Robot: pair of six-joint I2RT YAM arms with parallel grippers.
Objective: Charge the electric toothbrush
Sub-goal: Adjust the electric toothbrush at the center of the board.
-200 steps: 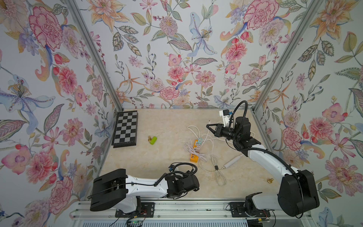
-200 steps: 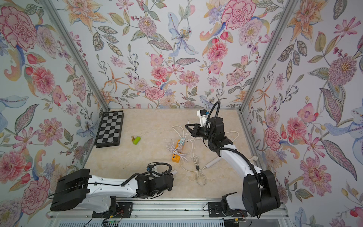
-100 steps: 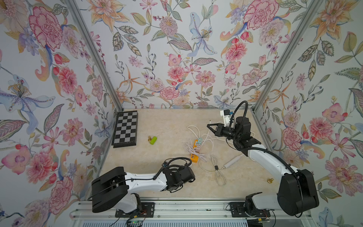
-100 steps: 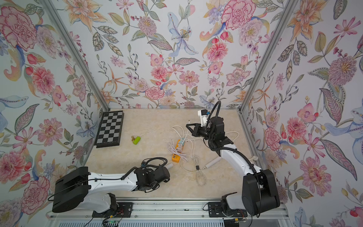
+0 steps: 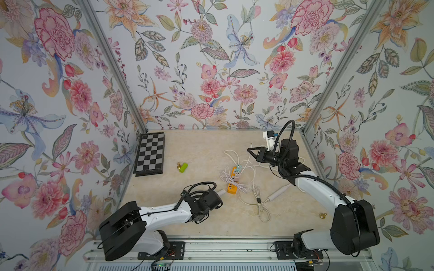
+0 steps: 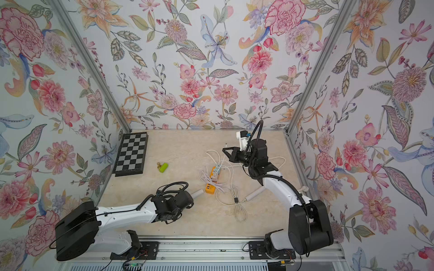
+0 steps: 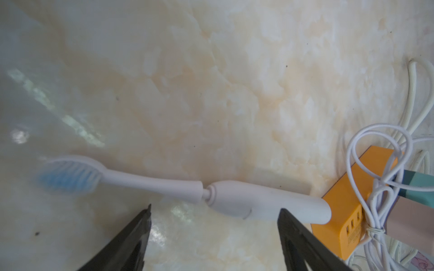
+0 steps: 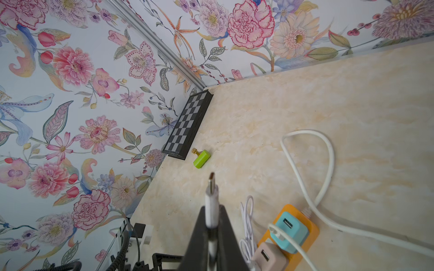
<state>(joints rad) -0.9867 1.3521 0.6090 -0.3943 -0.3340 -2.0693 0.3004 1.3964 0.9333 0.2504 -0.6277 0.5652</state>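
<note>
The reference landmark is the orange power strip point(image 7: 338, 194), which lies on the desk point(image 5: 199, 145) among loops of white cable; the electric toothbrush point(image 7: 234, 199) lies flat on the desk on the near, robot-base side of the strip, its handle base at the strip's end face, touching or just beside it (contact cannot be confirmed), its blue-bristled head pointing away from the strip; in both top views only the handle end shows beside the strip, the remainder being hidden under the left arm; the left pincer point(image 7: 215, 208) is spread wide and empty, low over the desk, with the handle lying crosswise just ahead of the fingertips; the right pincer point(image 8: 211, 211) is pressed together on a white cable plug point(image 8: 211, 194), the metal tip projecting forward, and is held above the desk on the far side of the strip, well apart from the toothbrush; a teal adapter point(image 8: 290, 231) and a beige adapter point(image 8: 267, 258) sit in the strip; judged step: approach for the grasp of the toothbrush, with the plug ready in the other arm; the next move calls for advancing the left pincer until the handle sits between the fingers, closing across the thick mid-section clear of the strip and cables, then lifting and turning the base toward the plug; the charging port is not visible, so its position requires confirmation before insertion.
</note>
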